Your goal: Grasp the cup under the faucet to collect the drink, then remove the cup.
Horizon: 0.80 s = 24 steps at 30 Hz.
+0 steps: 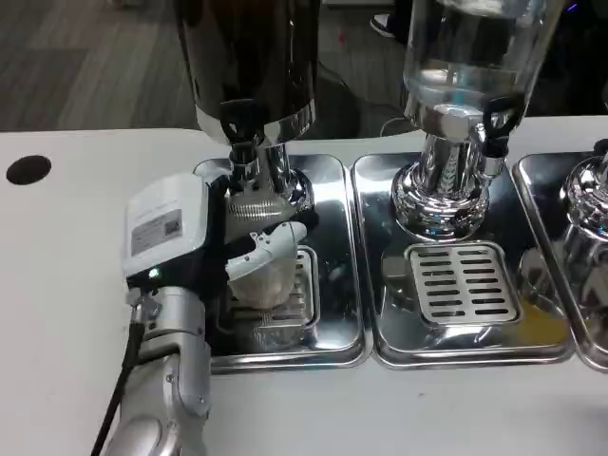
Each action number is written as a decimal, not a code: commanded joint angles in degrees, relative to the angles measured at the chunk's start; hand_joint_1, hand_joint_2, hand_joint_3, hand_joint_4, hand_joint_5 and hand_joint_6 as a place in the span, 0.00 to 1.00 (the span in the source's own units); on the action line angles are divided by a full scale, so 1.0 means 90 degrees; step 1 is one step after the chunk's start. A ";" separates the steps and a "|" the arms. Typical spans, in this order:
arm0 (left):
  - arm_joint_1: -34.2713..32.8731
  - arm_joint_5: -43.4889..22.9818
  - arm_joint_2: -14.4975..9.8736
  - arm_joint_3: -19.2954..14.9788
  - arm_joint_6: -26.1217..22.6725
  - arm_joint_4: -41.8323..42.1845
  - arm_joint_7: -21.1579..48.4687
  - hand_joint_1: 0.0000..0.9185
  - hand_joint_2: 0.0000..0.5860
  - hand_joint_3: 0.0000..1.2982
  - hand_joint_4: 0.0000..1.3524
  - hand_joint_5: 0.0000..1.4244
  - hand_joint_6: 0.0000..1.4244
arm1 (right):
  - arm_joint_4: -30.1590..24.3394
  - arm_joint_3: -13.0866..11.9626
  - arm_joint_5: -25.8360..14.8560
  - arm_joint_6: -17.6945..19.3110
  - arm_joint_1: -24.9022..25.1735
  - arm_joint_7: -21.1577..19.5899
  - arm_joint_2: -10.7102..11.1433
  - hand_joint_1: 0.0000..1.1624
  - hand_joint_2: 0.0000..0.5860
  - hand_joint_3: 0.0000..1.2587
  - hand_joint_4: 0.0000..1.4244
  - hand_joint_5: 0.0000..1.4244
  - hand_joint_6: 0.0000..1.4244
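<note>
A clear plastic cup [258,277] stands on the drip grate of the left steel tray [332,285], below the faucet [241,128] of the dark drink dispenser [249,57]. My left hand [195,233] comes in from the left and its fingers [271,242] wrap around the cup's upper part, gripping it. The hand's white back is to the left of the cup. I cannot tell whether liquid is flowing or how full the cup is.
A second dispenser [465,66] with a clear tank stands on the middle tray [461,285] with its own grate. A third dispenser [589,204] shows at the right edge. A black hole [28,169] marks the table's far left. White table runs along the front.
</note>
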State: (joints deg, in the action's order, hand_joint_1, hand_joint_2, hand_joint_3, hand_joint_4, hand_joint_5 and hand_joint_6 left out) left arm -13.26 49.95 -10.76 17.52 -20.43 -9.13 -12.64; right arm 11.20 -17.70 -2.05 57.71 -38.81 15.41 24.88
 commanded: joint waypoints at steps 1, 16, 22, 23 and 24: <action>-0.0020 -0.0063 -0.0100 -0.0002 0.0071 0.0124 -0.0022 0.06 0.07 0.30 0.36 0.51 0.59 | 0.0069 -0.0029 -0.0077 0.0071 0.0035 0.0044 0.0051 0.41 0.62 0.14 0.04 0.03 0.01; 0.0648 -0.0361 -0.0404 -0.0361 0.0426 0.1100 -0.0171 0.00 0.04 0.30 0.31 0.50 0.59 | -0.0063 0.0034 0.0021 -0.0013 0.0077 0.0019 -0.0011 0.43 0.63 0.14 0.04 0.03 0.02; 0.1354 -0.0712 -0.0552 -0.0868 0.0994 0.2311 -0.0303 0.00 0.04 0.30 0.29 0.51 0.61 | -0.0118 0.0085 0.0111 -0.0111 0.0134 0.0008 -0.0039 0.43 0.63 0.14 0.04 0.03 0.02; 0.1413 -0.0748 -0.0552 -0.0926 0.1058 0.2437 -0.0304 0.00 0.04 0.30 0.29 0.51 0.61 | -0.0133 0.0098 0.0117 -0.0128 0.0144 0.0008 -0.0045 0.43 0.63 0.14 0.04 0.03 0.02; 0.1468 -0.0806 -0.0545 -0.0988 0.1142 0.2593 -0.0305 0.00 0.04 0.29 0.28 0.51 0.62 | -0.0150 0.0110 0.0124 -0.0149 0.0150 0.0006 -0.0050 0.43 0.63 0.14 0.04 0.03 0.02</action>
State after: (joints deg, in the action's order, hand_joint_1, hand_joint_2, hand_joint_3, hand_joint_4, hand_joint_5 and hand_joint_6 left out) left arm -1.54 43.65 -15.09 10.49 -12.56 9.95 -14.45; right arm 10.82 -17.07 -1.49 57.23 -37.82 15.44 24.69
